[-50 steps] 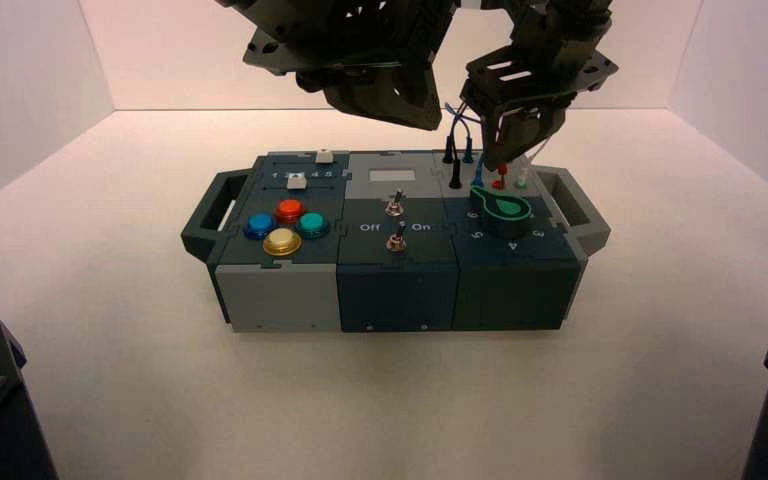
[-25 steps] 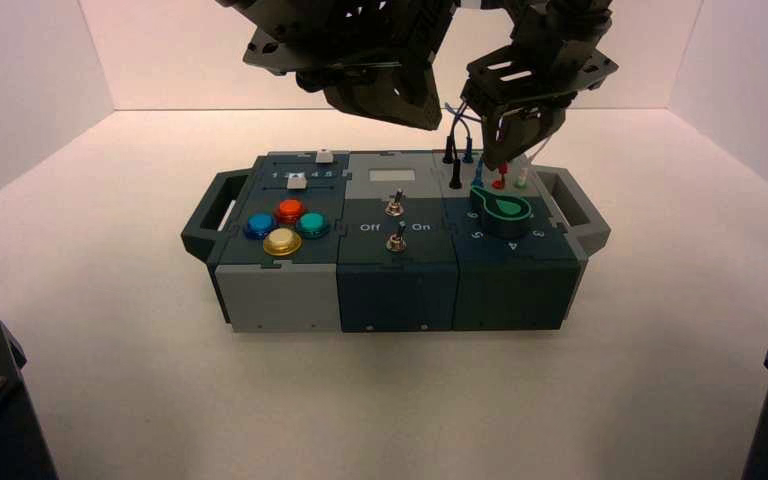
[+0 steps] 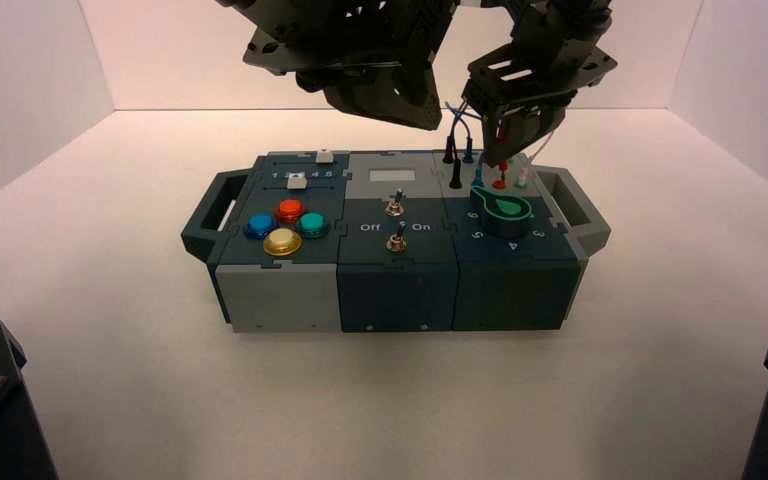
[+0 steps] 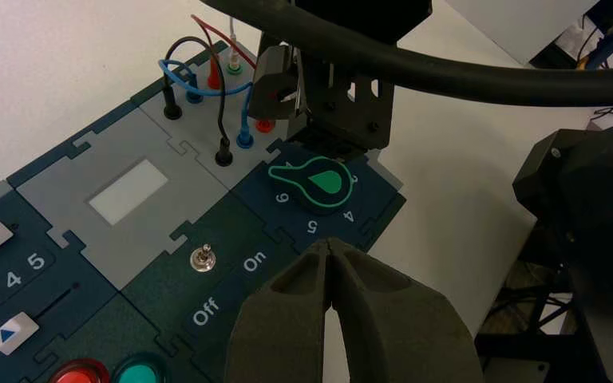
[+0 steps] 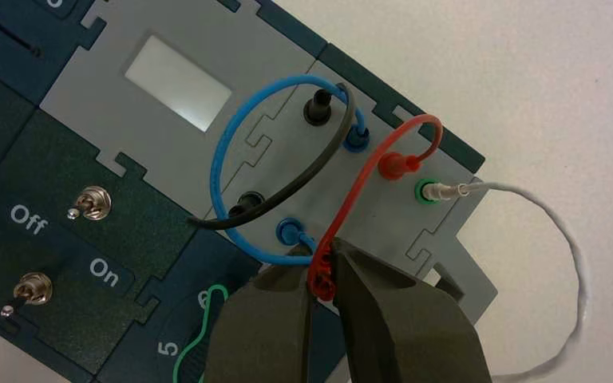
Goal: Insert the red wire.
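The red wire point(image 5: 350, 203) arches over the grey wire panel point(image 5: 287, 72) at the back right of the box point(image 3: 290, 300). One red plug point(image 5: 393, 165) sits in a socket next to the green socket point(image 5: 425, 191). My right gripper point(image 5: 322, 259) is shut on the other red plug point(image 5: 322, 278) and holds it just above the panel, near the blue plug point(image 5: 289, 231). In the left wrist view a red socket point(image 4: 265, 125) shows empty below the right gripper point(image 4: 287, 80). My left gripper point(image 4: 331, 243) point(image 3: 405, 100) is shut and empty, hovering above the box.
Blue point(image 5: 219, 167) and black point(image 5: 287, 195) wires loop across the same panel; a white wire point(image 5: 559, 231) trails off the box. The green knob point(image 4: 323, 182) sits in front of the panel, two toggle switches point(image 3: 395, 222) in the middle, coloured buttons point(image 3: 282, 225) at the left.
My right gripper has shifted slightly over the wire panel with the red plug in it. The left arm has barely moved.
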